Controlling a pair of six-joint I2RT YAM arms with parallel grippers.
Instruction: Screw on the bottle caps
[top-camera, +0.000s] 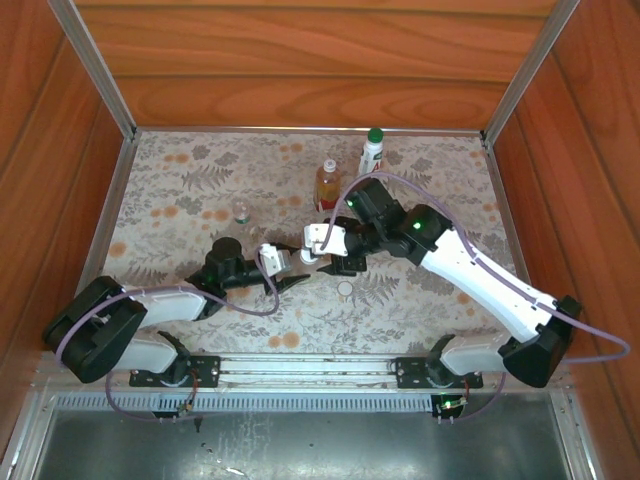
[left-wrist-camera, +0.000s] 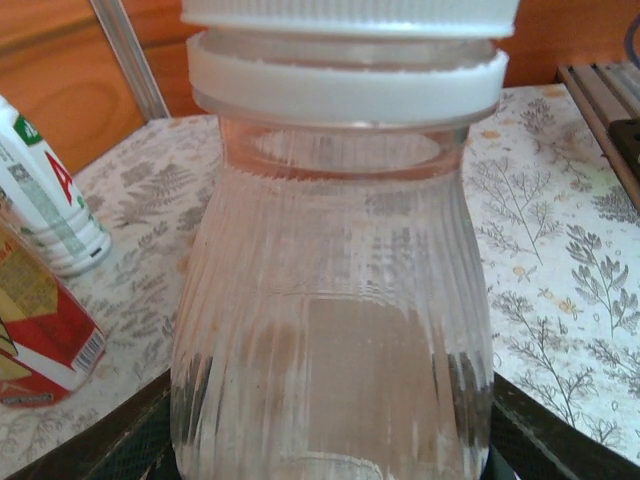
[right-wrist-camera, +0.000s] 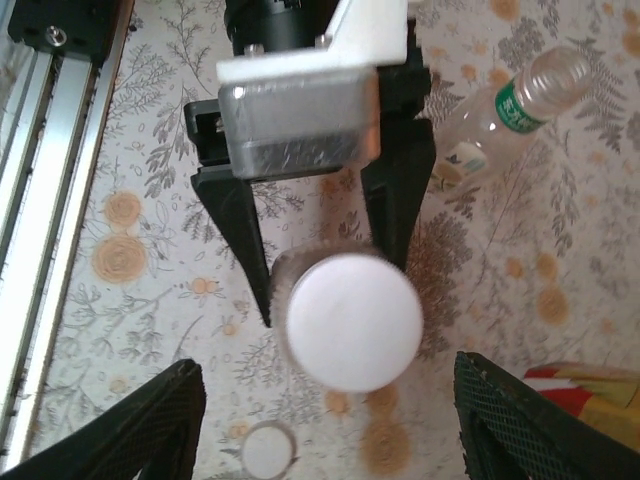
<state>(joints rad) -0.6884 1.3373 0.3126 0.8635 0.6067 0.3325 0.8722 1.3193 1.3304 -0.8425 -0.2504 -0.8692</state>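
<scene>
**Capped bottle held mid-table**

The left gripper clamps the small clear ribbed bottle, its round white plastic cap seemingly seated. The right gripper hangs wide above, touching nothing. A loose white cap lies at the bottle's four o'clock.

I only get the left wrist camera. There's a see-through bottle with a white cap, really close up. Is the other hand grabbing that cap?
Observer: No. The right gripper hangs open above the cap on the ribbed bottle, jaws spread wide, not touching it.
Operator: Are any more caps lying around?
Observer: One. A loose white cap lies by itself on the table.
Operator: Which bottle needs it?
Observer: The green-label bottle. Its mouth is open, with no cap on it.
</scene>
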